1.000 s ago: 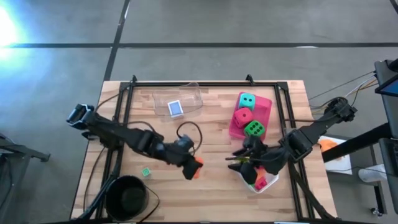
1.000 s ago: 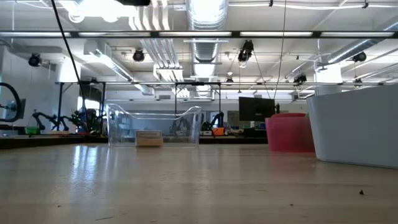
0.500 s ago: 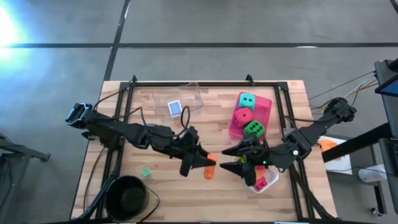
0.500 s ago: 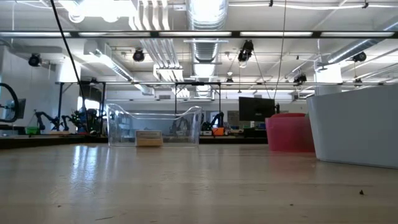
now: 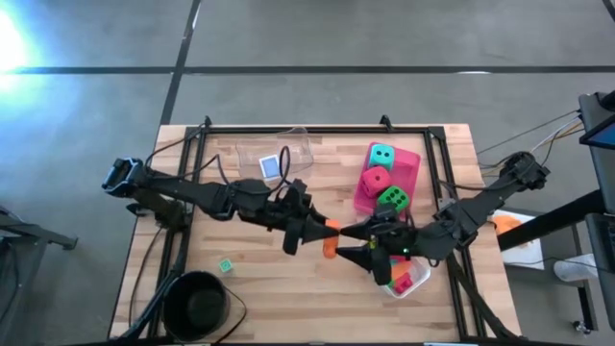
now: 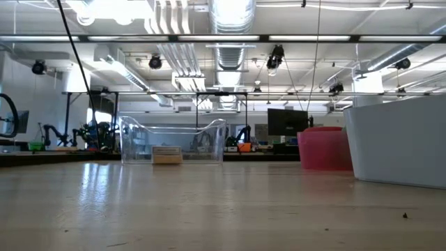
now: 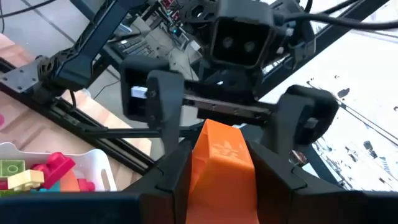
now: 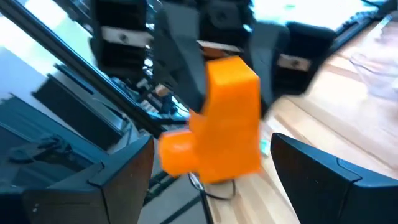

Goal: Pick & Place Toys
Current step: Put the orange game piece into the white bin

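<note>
Orange brick (image 5: 330,240) in left end effector (image 5: 321,231), lower end hidden between fingers (image 7: 177,168)

Mid-worktop (image 5: 259,274), left pincer (image 5: 322,231) grips an orange brick (image 5: 330,240). Right pincer (image 5: 357,242) faces it, fingers spread. Green brick (image 5: 225,265) lies apart.

Big open lab w/ exposed ceiling ducts (image 6: 230,17) & strip lights (image 6: 104,8); dark monitor (image 6: 287,123) at back; grey concrete floor (image 5: 384,38) round wooden table (image 5: 259,279).

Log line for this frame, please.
handover | left gripper jaws shut on orange brick | right gripper jaws open, facing it
</note>
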Robot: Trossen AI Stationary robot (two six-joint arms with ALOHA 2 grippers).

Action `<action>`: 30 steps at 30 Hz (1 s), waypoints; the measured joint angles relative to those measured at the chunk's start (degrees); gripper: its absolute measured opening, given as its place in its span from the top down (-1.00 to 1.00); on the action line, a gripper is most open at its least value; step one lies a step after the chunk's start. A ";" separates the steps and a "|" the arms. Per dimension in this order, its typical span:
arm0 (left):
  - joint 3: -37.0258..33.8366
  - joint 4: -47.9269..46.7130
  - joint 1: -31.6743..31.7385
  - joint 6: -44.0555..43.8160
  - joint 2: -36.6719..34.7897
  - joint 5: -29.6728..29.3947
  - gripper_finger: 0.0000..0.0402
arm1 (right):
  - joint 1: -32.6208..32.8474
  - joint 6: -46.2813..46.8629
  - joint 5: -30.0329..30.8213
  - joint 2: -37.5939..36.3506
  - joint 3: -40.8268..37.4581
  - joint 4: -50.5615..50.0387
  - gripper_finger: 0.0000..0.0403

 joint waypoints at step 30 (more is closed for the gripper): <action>0.07 2.99 1.15 5.05 -0.02 -4.35 0.36 | -2.71 4.38 -0.07 0.35 0.00 3.77 -0.52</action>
